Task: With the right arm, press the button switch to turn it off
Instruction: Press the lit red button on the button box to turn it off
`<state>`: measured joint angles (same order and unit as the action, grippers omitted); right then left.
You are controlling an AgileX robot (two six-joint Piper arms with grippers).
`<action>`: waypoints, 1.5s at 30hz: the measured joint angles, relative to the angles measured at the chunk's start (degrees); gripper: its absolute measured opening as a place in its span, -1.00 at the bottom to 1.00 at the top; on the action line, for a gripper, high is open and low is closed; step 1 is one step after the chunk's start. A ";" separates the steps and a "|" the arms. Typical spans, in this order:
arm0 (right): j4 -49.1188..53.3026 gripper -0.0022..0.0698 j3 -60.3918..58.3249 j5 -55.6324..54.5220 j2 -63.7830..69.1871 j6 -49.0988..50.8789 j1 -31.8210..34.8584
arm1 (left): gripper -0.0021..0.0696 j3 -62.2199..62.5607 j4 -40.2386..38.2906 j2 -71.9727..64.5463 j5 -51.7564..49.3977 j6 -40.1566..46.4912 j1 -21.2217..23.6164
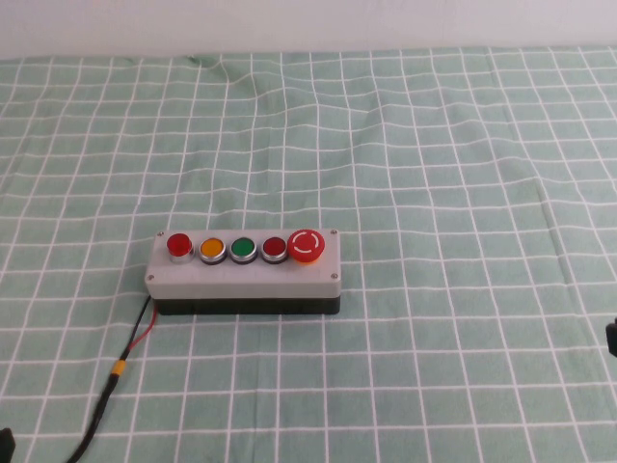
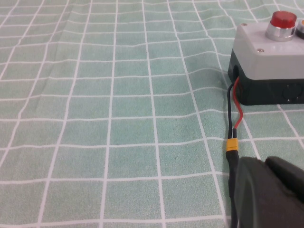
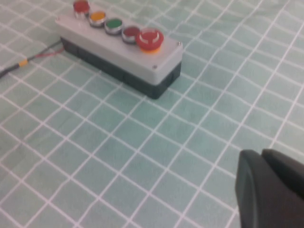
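**High view:** The button switch box (image 1: 244, 265) is lying left of centre on the checked cloth (image 1: 434, 145) covering the surface. Its long axis is running left to right and its buttons are facing up, with the red mushroom button (image 1: 306, 245) at the right end. My right gripper (image 1: 611, 338) is showing at the right edge, well apart from the box, with bare cloth between. My left gripper (image 1: 5, 445) is sitting at the near left corner.

**Left wrist view:** The left gripper is resting just beside the cable (image 2: 232, 118) leaving the box. I cannot tell its state.

**Right wrist view:** The box is lying well apart from the right gripper. Again, I cannot tell its state.
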<state>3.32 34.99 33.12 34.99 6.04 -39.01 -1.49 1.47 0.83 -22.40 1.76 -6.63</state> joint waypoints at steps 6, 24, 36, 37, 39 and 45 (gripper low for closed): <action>0.00 -0.98 0.00 2.50 0.00 0.00 0.00 | -0.95 0.00 0.00 0.00 0.00 0.00 0.00; -7.67 -0.98 -3.39 2.71 -9.31 0.00 14.32 | -0.95 0.00 0.00 0.00 0.00 0.00 0.00; -3.74 -0.98 -21.92 -13.56 -28.72 -0.57 31.97 | -0.95 0.00 0.00 0.00 0.00 0.00 0.00; -3.79 -0.98 -24.40 -16.37 -29.84 -0.57 32.86 | -0.95 0.00 0.00 0.00 0.00 0.00 0.00; -3.79 -0.98 -28.74 -21.19 -31.67 -0.57 33.77 | -0.95 0.00 0.00 0.00 0.00 0.00 0.00; -3.32 -0.98 -36.26 -28.15 -35.40 -0.57 35.12 | -0.95 0.00 0.00 0.00 0.00 0.00 0.00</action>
<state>0.00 -1.27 4.97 -0.42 5.48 -3.88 -1.49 1.47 0.83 -22.40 1.76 -6.63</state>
